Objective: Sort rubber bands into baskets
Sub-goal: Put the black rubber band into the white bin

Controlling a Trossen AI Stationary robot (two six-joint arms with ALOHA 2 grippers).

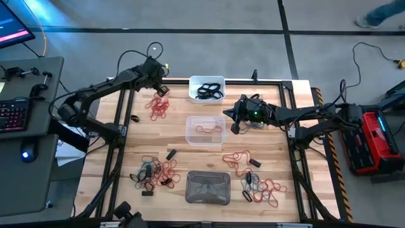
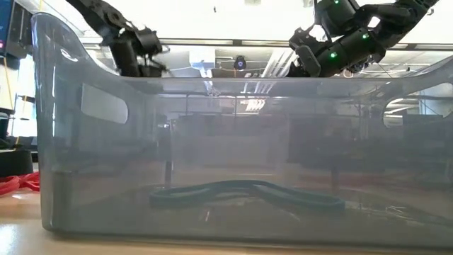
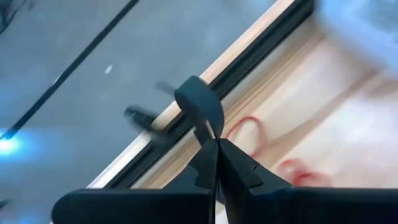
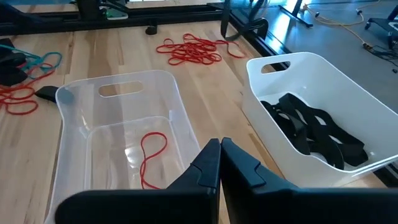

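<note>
Your left gripper (image 3: 217,142) pinches 1 black rubber band (image 3: 200,106) above the table's far edge. Your right gripper (image 4: 220,144), jaws pressed together, hovers between the clear basket (image 4: 74,155) and the white basket (image 4: 348,81).

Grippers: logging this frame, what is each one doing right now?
Left gripper: shut on a black rubber band.
Right gripper: shut, holding nothing.

Bare table (image 1: 126,152) lies open left of the clear basket (image 1: 205,130).
</note>
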